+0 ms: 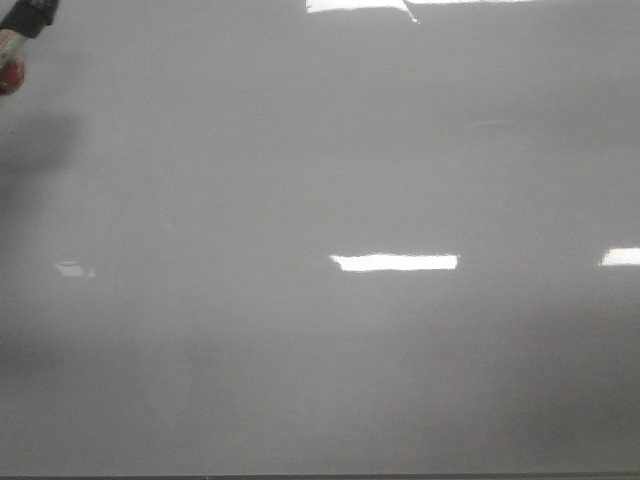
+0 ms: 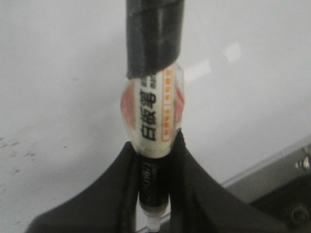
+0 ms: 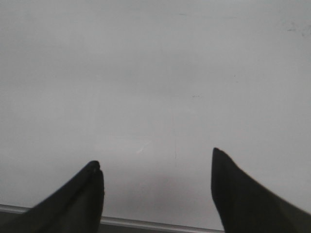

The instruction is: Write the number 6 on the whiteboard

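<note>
The large, glossy grey-white whiteboard (image 1: 320,360) fills nearly the whole front view, and no drawn number 6 can be found on it; only bright rectangular light reflections are seen on its surface. At the far upper left corner of that view a small part of a white-labelled marker pen (image 1: 12,55) with red and black markings is seen, with a soft shadow cast on the board just beneath it.

In the left wrist view the marker pen (image 2: 153,116) is clamped between the black fingers of the left gripper (image 2: 155,165), which is closed on the lower barrel. The upper barrel is wrapped in dark tape, probably to thicken it for a firmer hold, though the blur leaves this uncertain. The lower end carries the nib.

The right gripper (image 3: 158,189) is held wide open and empty over bare board, near the board's thin metal edge (image 3: 146,224).

The marker is judged to be light, stiff and smooth-sided, so slipping or twisting under writing pressure is the likely risk; the present hold across the barrel should be kept square. The board is rigid and slick, so only light contact is thought to be needed. The writing is judged not yet begun.
</note>
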Robot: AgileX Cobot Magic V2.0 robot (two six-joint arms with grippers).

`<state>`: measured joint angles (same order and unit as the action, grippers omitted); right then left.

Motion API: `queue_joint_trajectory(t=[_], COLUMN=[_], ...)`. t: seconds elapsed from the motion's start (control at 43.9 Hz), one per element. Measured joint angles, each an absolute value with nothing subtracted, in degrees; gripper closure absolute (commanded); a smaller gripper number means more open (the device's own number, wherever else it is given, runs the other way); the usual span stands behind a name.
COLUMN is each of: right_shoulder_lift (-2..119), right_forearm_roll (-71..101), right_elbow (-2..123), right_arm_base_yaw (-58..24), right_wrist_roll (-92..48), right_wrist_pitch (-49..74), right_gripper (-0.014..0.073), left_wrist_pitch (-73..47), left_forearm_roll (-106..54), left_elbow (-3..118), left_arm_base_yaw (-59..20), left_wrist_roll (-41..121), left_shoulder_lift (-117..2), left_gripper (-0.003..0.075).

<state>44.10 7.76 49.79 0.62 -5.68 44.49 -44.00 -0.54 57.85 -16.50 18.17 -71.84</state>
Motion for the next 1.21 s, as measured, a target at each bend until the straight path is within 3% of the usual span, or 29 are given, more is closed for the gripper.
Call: queue_joint_trajectory(t=[0.251,0.478,0.774,0.934,1.116,1.207], right_shoulder_lift=[49.68,56.02,64.65,67.31,69.31,69.79], right_forearm_roll=[7.76,9.37,24.87,32.43,33.53,33.77], right_elbow=[54.57,58.21,60.98,61.21,61.21,61.21], right_arm_base_yaw=[-0.87,-7.78,-18.36,-24.37,-30.99,-33.23], right_wrist_roll=[-8.2,-15.32,-42.74,-56.11,-58.93,-59.24], right_wrist_pitch=[49.55,53.33,60.09,60.7,57.75,55.57], right_gripper=[0.0097,0.0097,0.0097,0.0097,0.0097,0.0139], left_wrist_pitch=[-54.63,-58.25,-58.58,-58.58,-58.58,-58.58], left_forearm_roll=[-9.3,-14.13,-14.46,-15.3,-16.72,-16.72], left_elbow=[64.17,67.47,68.13,68.13,68.13,68.13], left_arm_base_yaw=[-26.78,-33.41,-42.88,-44.59,-45.05,-45.05], left_wrist_roll=[36.77,45.26,48.71,48.95,49.04,49.17], left_shoulder_lift=[-72.61,-78.11,-79.58,-79.58,-79.58,-79.58], left_gripper=[0.0741,0.0741,0.0741,0.0741,0.0741,0.0741])
